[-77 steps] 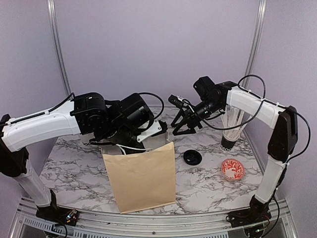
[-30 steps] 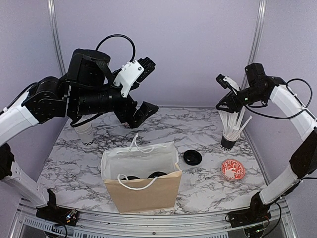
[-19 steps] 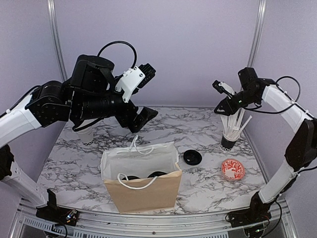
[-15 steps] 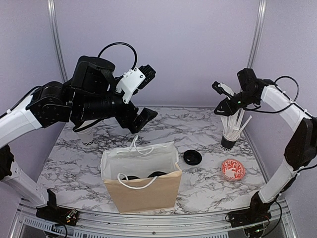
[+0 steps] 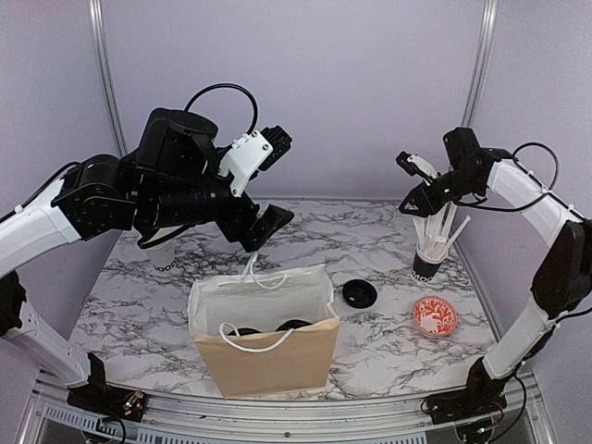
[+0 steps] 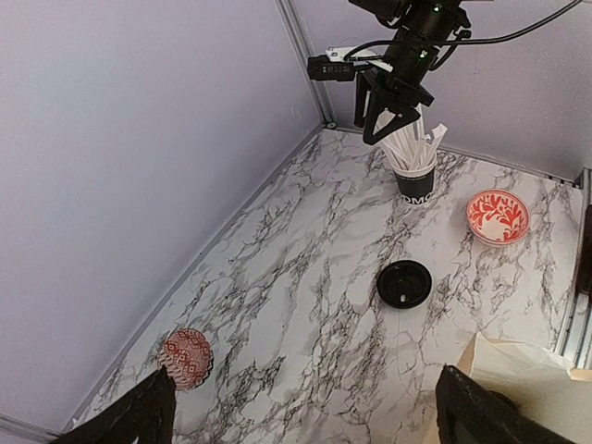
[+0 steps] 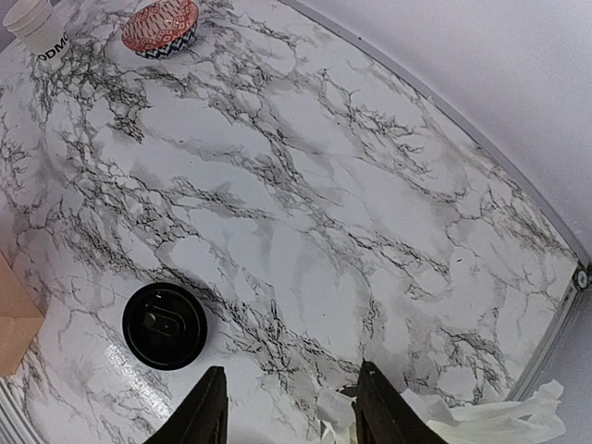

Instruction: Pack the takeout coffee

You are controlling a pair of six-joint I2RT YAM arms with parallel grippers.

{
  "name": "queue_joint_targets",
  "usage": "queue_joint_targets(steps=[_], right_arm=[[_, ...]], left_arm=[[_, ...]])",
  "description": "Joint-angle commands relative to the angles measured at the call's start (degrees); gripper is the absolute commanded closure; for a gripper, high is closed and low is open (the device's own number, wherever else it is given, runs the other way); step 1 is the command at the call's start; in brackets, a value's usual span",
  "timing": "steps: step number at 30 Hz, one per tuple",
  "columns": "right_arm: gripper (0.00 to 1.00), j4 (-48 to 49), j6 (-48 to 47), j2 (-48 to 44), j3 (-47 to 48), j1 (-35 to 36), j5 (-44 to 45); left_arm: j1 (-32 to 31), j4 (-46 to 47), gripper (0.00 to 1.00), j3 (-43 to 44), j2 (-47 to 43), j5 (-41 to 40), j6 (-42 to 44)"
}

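A brown paper bag (image 5: 268, 356) stands open at the table's front. Two black cup lids (image 5: 294, 325) show inside it; the cups under them are hidden. A white paper cup (image 5: 164, 256) with black lettering stands at the back left, partly behind my left arm; it also shows in the right wrist view (image 7: 39, 25), without a lid. A loose black lid (image 5: 360, 293) lies right of the bag. My left gripper (image 5: 273, 183) is open and empty, high above the bag's back edge. My right gripper (image 5: 408, 183) is open and empty, above the cup of sticks.
A dark cup of white sticks (image 5: 427, 257) stands at the back right, with a red-patterned bowl (image 5: 435, 316) in front of it. A second red-patterned bowl (image 6: 185, 358) sits at the back left near the wall. Purple walls close the back and sides.
Both grippers have left the bag, which now stands open with two lids showing inside. The left arm has risen and the right has moved to the right; over the last second the left dipped slightly and the right shifted a little left.
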Motion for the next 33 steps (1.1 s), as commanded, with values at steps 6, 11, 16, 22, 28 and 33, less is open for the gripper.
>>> queue_joint_targets(steps=[6, 11, 16, 22, 28, 33], right_arm=[[0.53, 2.09, -0.52, -1.37, -1.44, 0.02, 3.1], [0.58, 1.62, -0.81, -1.05, -2.48, 0.05, 2.69], [0.73, 0.51, -1.22, -0.49, -2.55, 0.06, 2.19], [0.96, 0.82, -1.1, -1.66, -1.64, 0.0, 1.29], [1.0, -1.16, -1.14, -3.42, 1.04, 0.03, -2.93], [1.0, -5.16, -1.67, -6.11, 5.25, 0.0, -11.52]], left_arm=[[0.29, 1.39, 0.02, -0.89, -1.3, 1.73, -0.23], [0.29, 1.4, 0.02, -1.08, -1.38, 1.75, -0.06], [0.29, 1.39, 0.02, -1.36, -1.4, 1.74, -0.06], [0.29, 1.43, 0.01, -1.7, -0.98, 1.43, 0.12], [0.33, 1.37, 0.02, -1.66, -0.73, 0.93, 0.93], [0.67, 0.78, 0.01, -0.87, -0.53, -0.8, 1.65]])
